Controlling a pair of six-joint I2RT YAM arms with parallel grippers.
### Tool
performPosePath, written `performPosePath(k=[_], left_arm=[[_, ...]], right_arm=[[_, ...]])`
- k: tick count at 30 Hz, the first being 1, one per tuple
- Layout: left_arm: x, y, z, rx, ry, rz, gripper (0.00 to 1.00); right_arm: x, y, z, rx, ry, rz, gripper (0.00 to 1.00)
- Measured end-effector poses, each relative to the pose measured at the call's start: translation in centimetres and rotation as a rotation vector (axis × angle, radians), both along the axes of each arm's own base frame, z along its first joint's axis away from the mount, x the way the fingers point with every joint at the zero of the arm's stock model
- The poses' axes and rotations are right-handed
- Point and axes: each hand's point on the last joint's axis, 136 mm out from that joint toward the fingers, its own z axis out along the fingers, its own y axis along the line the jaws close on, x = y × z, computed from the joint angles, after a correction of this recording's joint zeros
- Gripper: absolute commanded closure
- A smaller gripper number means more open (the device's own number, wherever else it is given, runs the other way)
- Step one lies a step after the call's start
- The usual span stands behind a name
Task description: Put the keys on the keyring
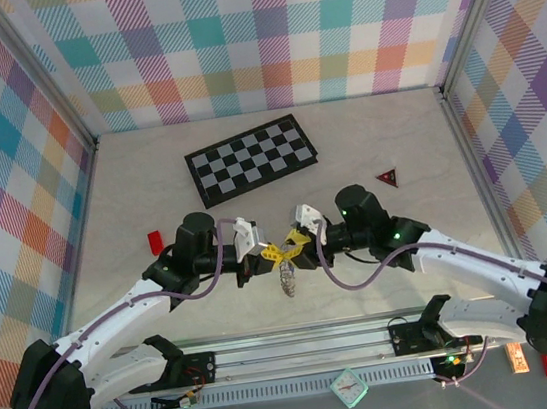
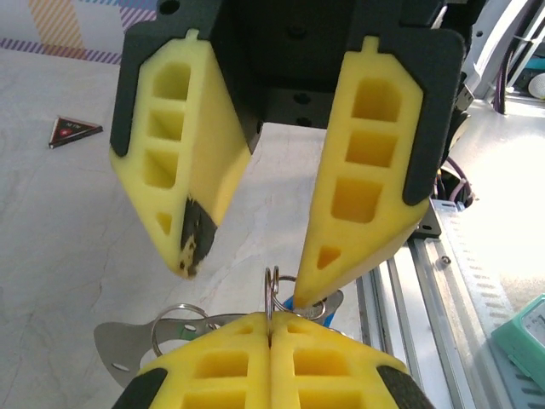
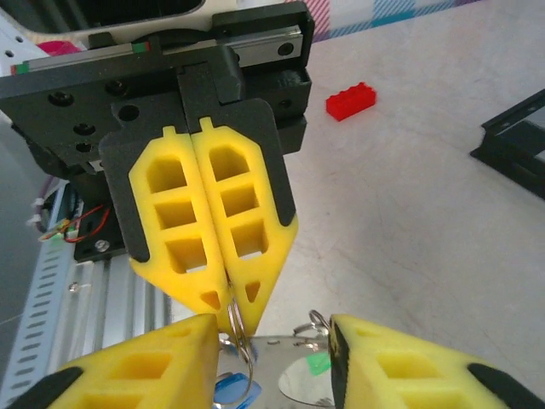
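No text, number or brand is being shown legibly. A pale mark on the dark red triangle [image 2: 75,129], well apart from the left gripper [image 2: 271,325], is being blurred past reading.

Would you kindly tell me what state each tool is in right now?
Left tool: closed, pinching the keyring.
Right tool: open.

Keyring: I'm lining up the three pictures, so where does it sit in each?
Top view: keyring low centre, hanging under the left hand.
Left wrist view: bottom centre, loop standing up from that shut hand.
Right wrist view: bottom centre, loop below the left hand's tips.
Shared landmark: the shut left hand.
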Motion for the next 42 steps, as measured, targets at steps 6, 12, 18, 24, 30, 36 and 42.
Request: performPosePath(k=[6, 12, 18, 24, 30, 36, 42], left_arm=[[0.0, 0.0, 0.1, -0.005, 0.013, 0.005, 1.00], [0.1, 0.0, 0.0, -0.004, 0.030, 0.018, 1.00], [0.3, -0.1, 0.4, -0.020, 0.020, 0.020, 1.00], [0.3, -0.1, 0.5, -0.024, 0.023, 0.023, 1.00], [0.4, -0.2, 0.6, -0.035, 0.021, 0.026, 1.00], [0.4, -0.1, 0.1, -0.026, 0.027, 0.033, 1.00], [0.4, -0.1, 0.1, -0.023, 0.025, 0.035, 1.00]], right_arm=[[-0.5, -1.8, 2.0, 0.027, -0.120, -0.031, 0.58], [-1.2, -1.7, 0.2, -0.015, -0.066, 0.002, 0.58], [-1.4, -1.1, -1.8, -0.048, 0.006, 0.035, 0.61], [-1.7, -0.7, -2.7, -0.060, 0.056, 0.056, 0.78], [-1.6, -0.4, -3.1, -0.060, 0.075, 0.061, 0.99], [-1.9, 0.7, -4.2, -0.104, 0.104, 0.100, 1.00], [-2.0, 0.8, -4.4, -0.141, 0.097, 0.107, 0.88]])
